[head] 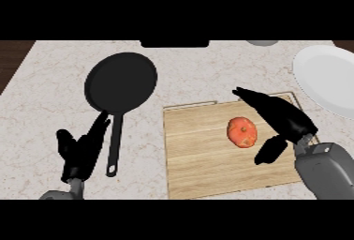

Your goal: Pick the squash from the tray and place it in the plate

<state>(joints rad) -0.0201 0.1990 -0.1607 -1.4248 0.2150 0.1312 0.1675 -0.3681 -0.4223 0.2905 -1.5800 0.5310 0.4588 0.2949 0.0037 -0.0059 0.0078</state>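
Squash: small orange-red oval vegetable, mottled skin with paler flecks, a darker mark near its far end. It lies on the light wooden tray, a rectangular board with a raised lip along its far edge, toward the tray's right half and nearer the far edge than the near one.

Right hand: black, on a grey forearm entering from the lower right. Fingers straight and released, stretched toward the far left above the tray's right side; thumb hangs down just right of the squash. Nothing is grasped, and whether it touches the squash cannot be told.

Left hand: black, at the near left, fingers up and relaxed, resting, holding nothing, just left of the pan handle.

Round white plate: on the counter at the far right, partly cut by the edge of view, apart from the tray.

Black round frying pan: far left, its long handle running toward the near side.

Counter: pale speckled stone; dark wood shows at the far left corner. A grey rounded object and a black item sit at the far edge, too cropped to identify.
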